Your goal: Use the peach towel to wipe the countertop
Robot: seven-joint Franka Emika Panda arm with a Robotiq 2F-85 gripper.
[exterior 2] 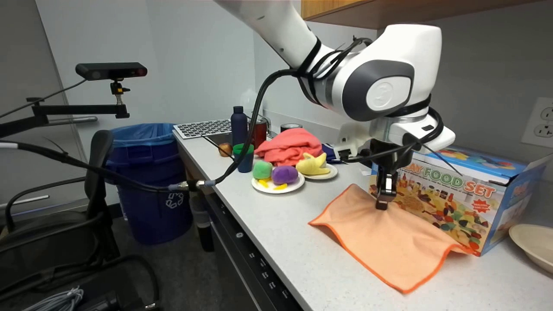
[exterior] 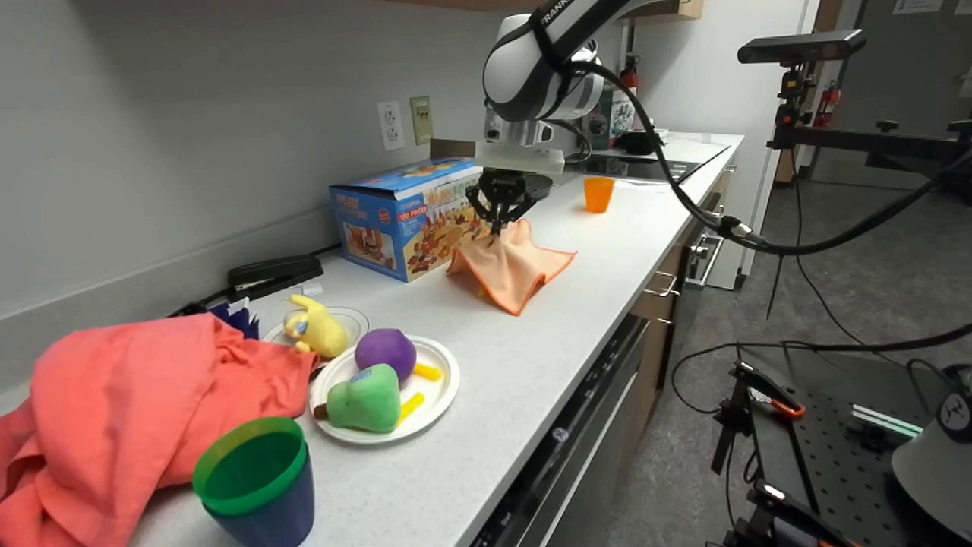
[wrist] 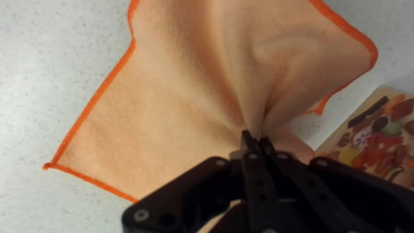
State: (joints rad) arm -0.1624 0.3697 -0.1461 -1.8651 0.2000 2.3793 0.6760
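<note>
The peach towel (exterior: pixel 520 266) with an orange edge lies partly draped on the white countertop (exterior: pixel 493 372). It also shows in an exterior view (exterior 2: pixel 402 250) and fills much of the wrist view (wrist: pixel 152 129). My gripper (wrist: pixel 255 137) is shut on the towel near its middle, and folds gather up into the fingertips. In both exterior views the gripper (exterior: pixel 497 228) (exterior 2: pixel 382 204) points down with the towel peaked under it. The towel's corners spread out over the counter, some raised. A small yellow bit (exterior: pixel 482 292) shows at the towel's edge; the rest of it is hidden.
A play food box (exterior 2: pixel 449 207) stands close beside the towel along the wall. A white plate (exterior: pixel 448 380) with plush toys, a coral cloth (exterior: pixel 152 403) and a green-rimmed cup (exterior: pixel 258 486) stand along the counter. An orange cup (exterior: pixel 598 195) and a plate (exterior 2: pixel 535 246) are beyond the box.
</note>
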